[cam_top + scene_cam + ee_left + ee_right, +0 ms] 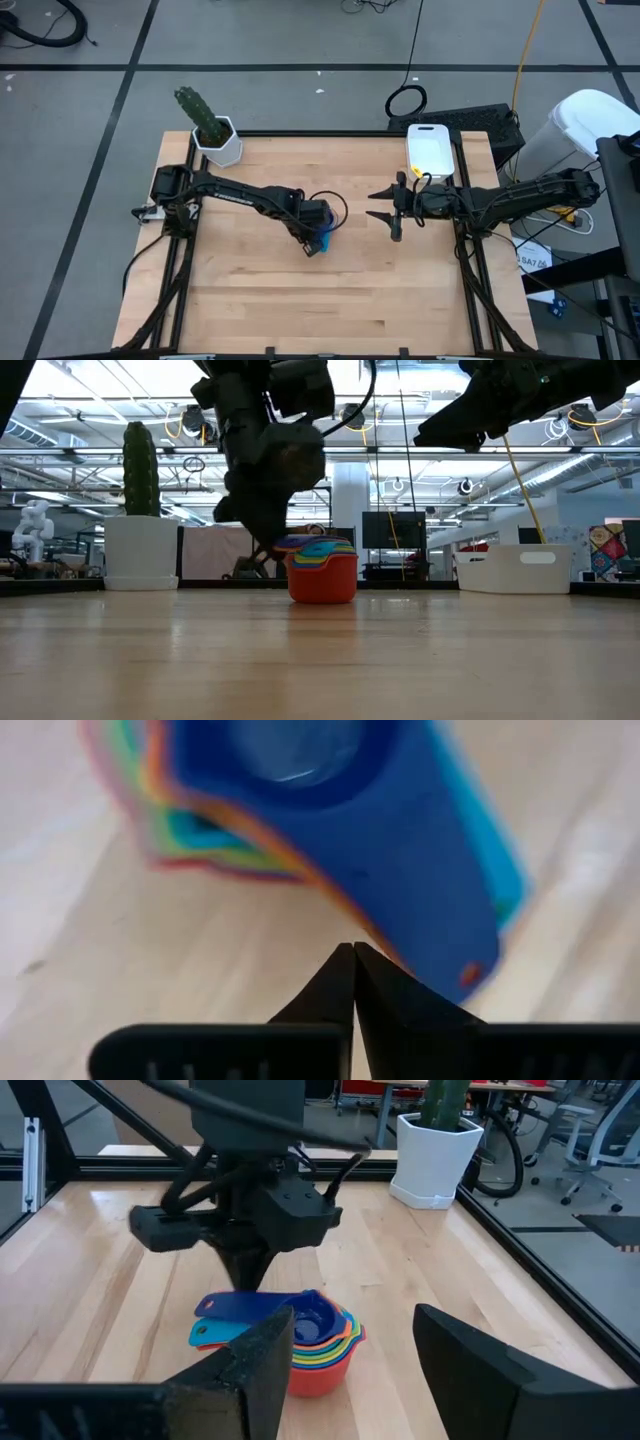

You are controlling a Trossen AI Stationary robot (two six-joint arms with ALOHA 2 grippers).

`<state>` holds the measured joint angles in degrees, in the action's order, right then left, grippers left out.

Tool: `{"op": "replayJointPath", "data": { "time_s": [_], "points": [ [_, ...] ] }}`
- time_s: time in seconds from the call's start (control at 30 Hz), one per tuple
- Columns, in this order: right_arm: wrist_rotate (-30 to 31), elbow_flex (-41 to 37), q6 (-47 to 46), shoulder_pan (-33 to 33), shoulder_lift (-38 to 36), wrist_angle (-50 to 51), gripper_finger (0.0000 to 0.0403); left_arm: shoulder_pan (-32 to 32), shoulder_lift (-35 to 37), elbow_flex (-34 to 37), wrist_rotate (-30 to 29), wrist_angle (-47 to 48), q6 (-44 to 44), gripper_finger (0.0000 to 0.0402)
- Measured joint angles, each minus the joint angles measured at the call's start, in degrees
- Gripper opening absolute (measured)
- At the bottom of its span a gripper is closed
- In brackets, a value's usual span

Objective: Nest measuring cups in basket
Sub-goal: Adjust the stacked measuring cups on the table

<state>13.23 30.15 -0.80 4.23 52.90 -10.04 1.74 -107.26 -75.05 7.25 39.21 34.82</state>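
Note:
The measuring cups stand nested in one stack on the table's middle, the red one at the bottom and the dark blue one on top. Their handles fan out toward the table's near edge. The stack also shows in the low view and the high view. My left gripper is shut and points steeply down, its tips right at the dark blue handle. My right gripper hangs open above the table, right of the stack. The white basket rests on the table's far right corner. My left gripper's shut fingertips come from above, slanting, and stand right at the edge of the stacked handles, near their free ends. I cannot tell whether they touch. The stack sits upright on the table.
A white hexagonal pot with a green cactus stands at the far left corner. Bare wood lies between the stack and the basket, and across the near half of the table. Black frame rails edge the table.

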Motion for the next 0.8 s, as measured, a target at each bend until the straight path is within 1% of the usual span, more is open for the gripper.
{"op": "replayJointPath", "data": {
  "time_s": [0.13, 0.4, 0.53, 0.63, 0.7, 0.8],
  "points": [
    [-0.02, 0.0, -0.02, 0.0, 0.0, 0.0, 0.0199, 0.64, 0.0, -0.02, 1.18, -2.03, -0.19, 0.0017],
    [-0.02, 0.0, 0.0, 0.0, 0.0, 0.0, 0.0199, 0.55, 0.0, -0.02, 1.23, 1.27, 0.0, 0.0005],
    [-0.02, 0.0, 0.0, 0.0, 0.0, 0.01, 0.0199, 0.59, 0.02, -0.02, 1.72, 0.75, 0.3, 0.0023],
    [-0.02, 0.0, 0.0, 0.0, 0.0, 0.0, 0.0199, 0.46, 0.02, -0.02, 4.35, 1.51, 0.37, 0.0036],
    [-0.02, 0.0, 0.0, 0.0, 0.0, 0.02, 0.0199, 0.2, 0.11, -0.04, 6.36, 3.42, 0.2, 0.0043],
    [-0.04, 0.0, -0.02, 0.0, 0.0, 0.02, 0.0199, -0.39, 0.71, -0.04, 6.67, 8.02, 0.2, 0.0048]
  ]
}}
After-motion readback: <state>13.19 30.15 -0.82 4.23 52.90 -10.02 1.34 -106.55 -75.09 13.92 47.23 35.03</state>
